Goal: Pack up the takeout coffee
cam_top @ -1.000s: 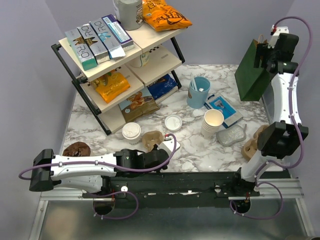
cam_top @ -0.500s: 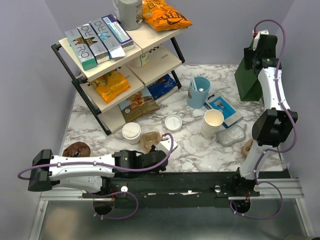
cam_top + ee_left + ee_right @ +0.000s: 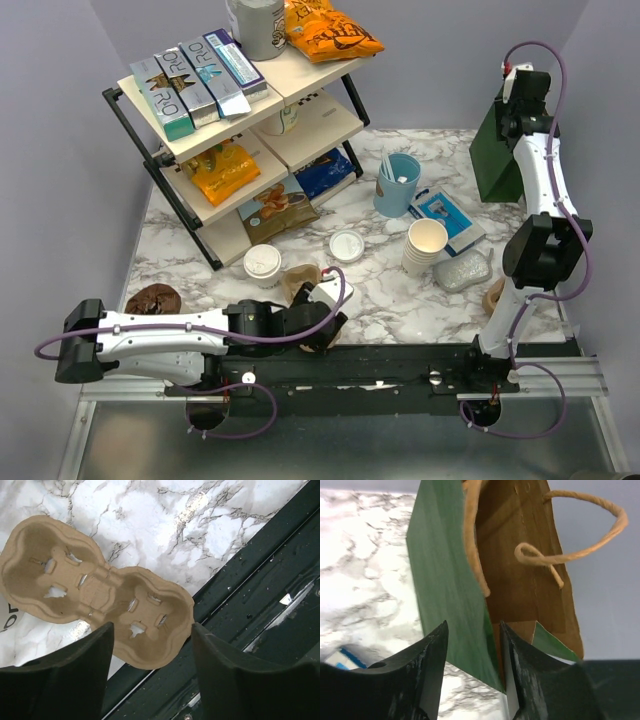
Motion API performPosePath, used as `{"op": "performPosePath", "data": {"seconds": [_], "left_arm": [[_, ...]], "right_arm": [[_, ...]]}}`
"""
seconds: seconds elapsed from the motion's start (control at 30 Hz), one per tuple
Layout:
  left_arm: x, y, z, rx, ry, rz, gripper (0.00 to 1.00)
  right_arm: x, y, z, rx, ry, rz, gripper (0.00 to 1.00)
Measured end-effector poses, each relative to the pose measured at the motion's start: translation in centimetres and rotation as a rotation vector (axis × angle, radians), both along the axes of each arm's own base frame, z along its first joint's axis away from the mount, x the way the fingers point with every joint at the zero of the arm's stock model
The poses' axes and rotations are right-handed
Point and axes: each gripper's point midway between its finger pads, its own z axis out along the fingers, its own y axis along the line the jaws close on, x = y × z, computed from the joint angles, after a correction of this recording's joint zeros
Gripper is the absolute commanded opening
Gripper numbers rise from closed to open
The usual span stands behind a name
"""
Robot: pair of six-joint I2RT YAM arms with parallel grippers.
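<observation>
The cup carrier (image 3: 95, 592) is framed by the open left claw (image 3: 152, 630), the green bag (image 3: 445, 575) wall by the right claw (image 3: 472, 627), whose grip cannot be told.

Readable only in part: white capitals ending in "RO" on 2 of the long boxes (image 3: 190, 82) on the rack's top shelf (image 3: 300, 72), toward 11 o'clock on the bench (image 3: 400, 290). Snack bags (image 3: 222, 165) and blue packet (image 3: 447, 215): print too small to read.
</observation>
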Motion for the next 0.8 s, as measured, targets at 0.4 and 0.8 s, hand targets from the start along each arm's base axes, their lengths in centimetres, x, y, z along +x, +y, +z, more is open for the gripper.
{"op": "performPosePath", "data": {"seconds": [0.4, 0.8], "left_arm": [[0.3, -1.0, 5.0, -0.21, -0.051, -0.013, 0.99], [1.8, -0.2, 7.4, -0.294, -0.116, 0.073, 0.99]], "right_arm": [[0.1, 0.9, -0.1, 0.034, 0.002, 0.045, 0.07], [-2.7, 1.6, 7.3, 0.022, -0.158, 0.001, 0.01]]}}
